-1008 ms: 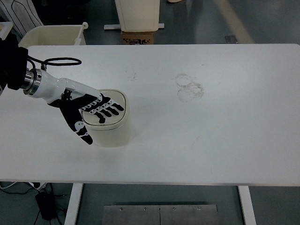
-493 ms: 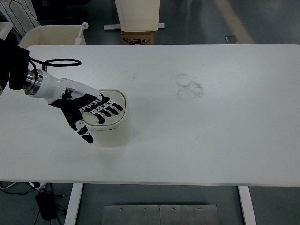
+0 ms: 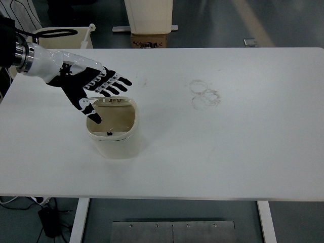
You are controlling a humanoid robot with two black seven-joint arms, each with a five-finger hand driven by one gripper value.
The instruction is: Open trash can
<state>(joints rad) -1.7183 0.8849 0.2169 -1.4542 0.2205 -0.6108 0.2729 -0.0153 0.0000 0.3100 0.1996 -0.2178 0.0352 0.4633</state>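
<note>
A small cream trash can (image 3: 115, 136) stands on the white table (image 3: 228, 147), left of the middle. Its top is open and I see into its hollow inside (image 3: 112, 114). My left hand (image 3: 96, 86) hovers above and just behind the can, fingers spread, holding nothing. Its thumb (image 3: 90, 112) overlaps the can's left rim in the picture. The left arm comes in from the upper left. The right arm is out of view.
Faint ring marks (image 3: 204, 94) stain the table right of the middle. Beyond the far edge stand a cream bin (image 3: 53, 38), a tall cream container (image 3: 149, 15) and a cardboard box (image 3: 150, 40).
My left hand was lying on the can's closed lid. It has lifted up and away toward the far left, and the can's top now stands open.
</note>
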